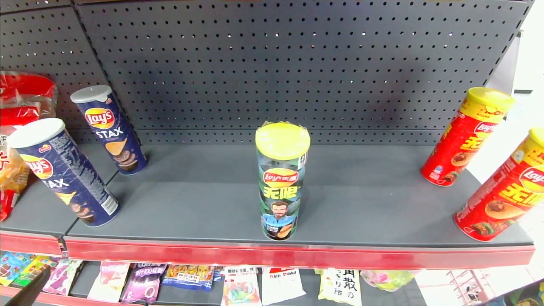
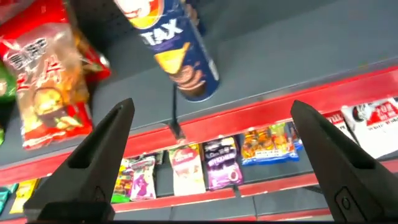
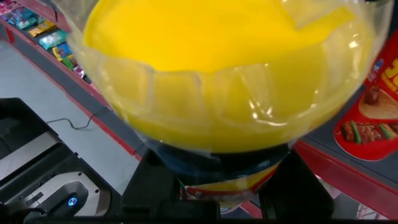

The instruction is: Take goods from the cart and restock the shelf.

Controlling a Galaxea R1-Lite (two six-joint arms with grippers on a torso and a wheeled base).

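On shelf [image 1: 361,199]: upright green can [image 1: 279,199], yellow lid [image 1: 282,140]

Grey shelf [image 1: 361,199] with a red front lip had a green can [image 1: 280,182] upright dead centre. From it, front blue can [image 1: 63,172] sat at 9 o'clock, back blue can [image 1: 109,129] at 10, back red can [image 1: 465,138] at 2, front red can [image 1: 505,195] at 3, and snack bags [image 1: 17,127] way out at 9.

Colourful snack packets [image 1: 190,277] below, red snack bags [image 1: 23,91] far left
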